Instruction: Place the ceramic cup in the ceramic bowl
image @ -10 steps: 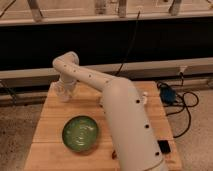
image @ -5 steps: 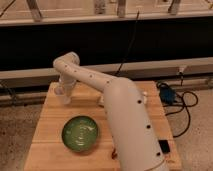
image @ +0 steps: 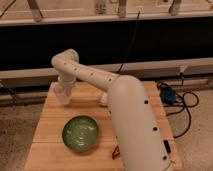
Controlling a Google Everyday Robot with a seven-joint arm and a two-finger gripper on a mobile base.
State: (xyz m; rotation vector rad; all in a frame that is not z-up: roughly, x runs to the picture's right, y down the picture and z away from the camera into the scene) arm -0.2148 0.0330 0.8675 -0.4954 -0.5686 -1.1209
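The green ceramic bowl (image: pixel 80 133) sits on the wooden table (image: pixel 50 150), front left of centre, and looks empty. My white arm reaches from the lower right up over the table, and its wrist bends down at the back left. The gripper (image: pixel 63 96) hangs there above the table top, behind and a little left of the bowl. A pale whitish shape at its lower end looks like the ceramic cup (image: pixel 63 100), but I cannot separate it from the gripper.
A small white object (image: pixel 103 98) lies on the table next to the arm, right of the gripper. A blue device with black cables (image: pixel 170 95) lies at the table's right edge. A dark wall with a rail runs behind the table. A small reddish item (image: pixel 116 151) lies by the arm's base.
The gripper end has shifted very slightly upward. The bowl and the other things have not moved.
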